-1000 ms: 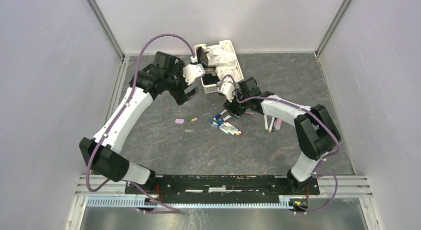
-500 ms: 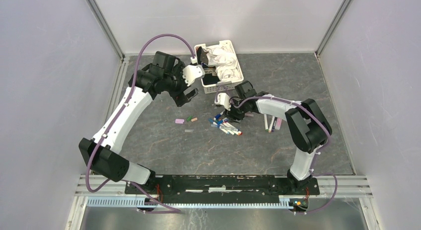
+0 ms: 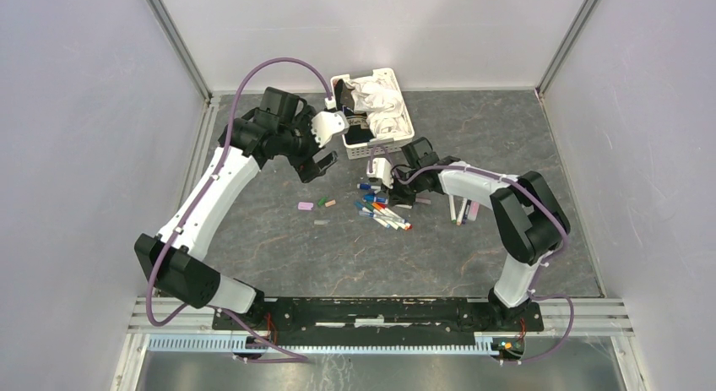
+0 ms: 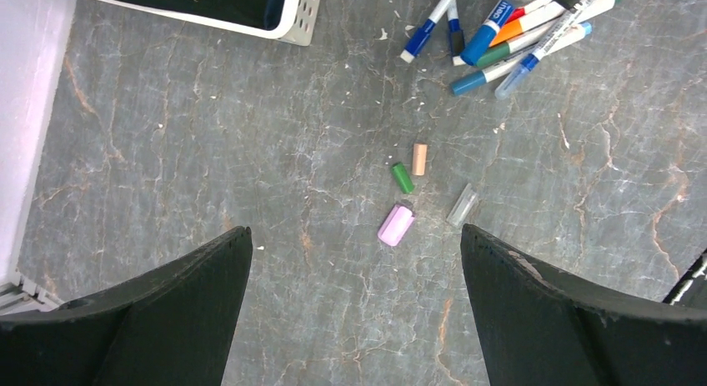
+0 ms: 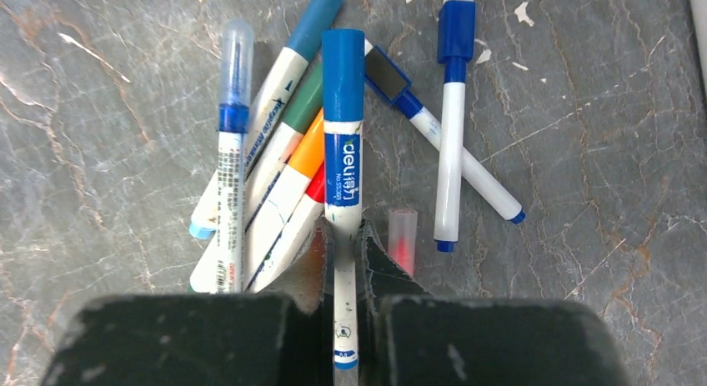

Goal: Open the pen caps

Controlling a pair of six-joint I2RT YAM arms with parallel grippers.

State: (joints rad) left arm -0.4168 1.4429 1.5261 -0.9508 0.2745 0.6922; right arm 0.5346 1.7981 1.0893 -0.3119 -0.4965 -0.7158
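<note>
Right gripper (image 5: 343,248) squeezed tight on thin white pen with blue cap (image 5: 343,136), low over pile of white pens with coloured ends (image 5: 288,165) on grey marbled table (image 5: 584,152). Held pen maybe touching pile, hard to tell. Small see-through cap (image 5: 402,240) just beside fingers. Left gripper (image 4: 354,236) spread wide, holding nothing, above loose short caps: pink plastic cap (image 4: 396,225), green cap (image 4: 403,177), pale orange cap (image 4: 419,159), clear cap (image 4: 463,205). White slotted plastic basket (image 4: 296,19) near.

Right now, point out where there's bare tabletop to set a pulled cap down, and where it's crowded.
Bare: the wide strip of table between the pen pile and the arms' base rail, and the far-right corner beside the basket. Crowded: around the loose caps, and from the pile up to the basket.
</note>
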